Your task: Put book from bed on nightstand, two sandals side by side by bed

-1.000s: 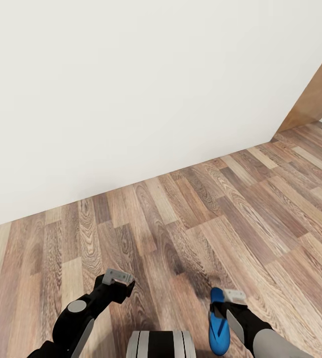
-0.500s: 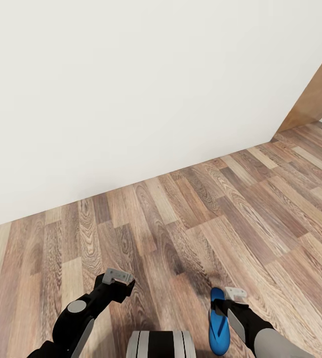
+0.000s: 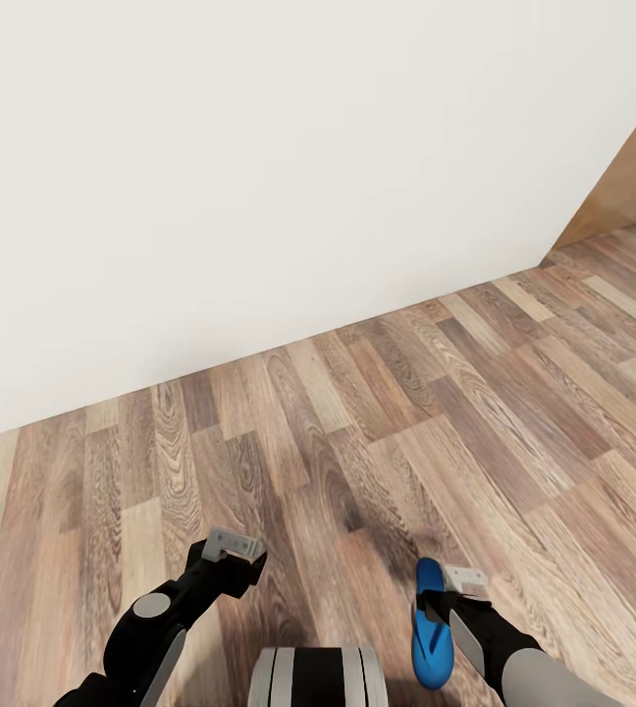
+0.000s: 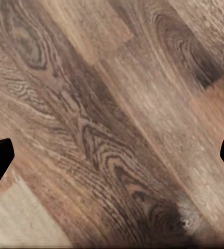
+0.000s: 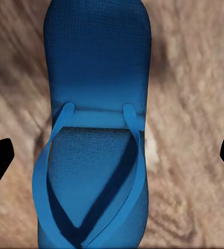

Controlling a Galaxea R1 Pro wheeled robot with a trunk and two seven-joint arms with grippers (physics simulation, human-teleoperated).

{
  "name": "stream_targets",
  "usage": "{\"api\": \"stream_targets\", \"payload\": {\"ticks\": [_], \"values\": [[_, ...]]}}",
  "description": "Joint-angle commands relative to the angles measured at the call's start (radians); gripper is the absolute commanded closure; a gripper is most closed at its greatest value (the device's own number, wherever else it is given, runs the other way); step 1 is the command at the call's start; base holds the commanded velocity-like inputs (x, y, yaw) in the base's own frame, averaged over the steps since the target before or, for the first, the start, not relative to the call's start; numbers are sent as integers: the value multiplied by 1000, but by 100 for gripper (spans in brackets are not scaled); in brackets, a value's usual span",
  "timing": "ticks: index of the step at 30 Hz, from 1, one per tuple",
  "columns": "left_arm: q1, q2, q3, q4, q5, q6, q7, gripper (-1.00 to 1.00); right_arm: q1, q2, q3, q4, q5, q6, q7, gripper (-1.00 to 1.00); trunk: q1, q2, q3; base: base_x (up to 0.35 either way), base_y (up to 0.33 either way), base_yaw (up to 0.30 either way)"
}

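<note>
R fingers point(image 3: 452, 589) open around blue sandal point(image 3: 430, 638); L fingers point(image 3: 235, 546) open over floor point(image 3: 377, 422).

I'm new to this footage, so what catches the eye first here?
A bright blue flat sandal stands out at the right pincer, low over the wood-plank floor. Behind it rises a plain white wall. The left pincer hangs empty above the planks.

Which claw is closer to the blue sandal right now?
Right. The right claw is at the sandal; the left claw hangs apart over bare floor.
</note>
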Motion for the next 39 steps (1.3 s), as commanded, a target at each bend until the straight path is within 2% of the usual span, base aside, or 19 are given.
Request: {"api": "stream_targets", "payload": {"ticks": [1,39], "values": [[-1,1,-1,-1,3,5,-1,-100,0,0,-4,-2,1,6,-1,-100,0,-1,-5,0,0,0],[-1,1,-1,-1,3,5,-1,-100,0,8,-3,-2,2,12,-2,-100,0,-1,-5,0,0,0]]}}
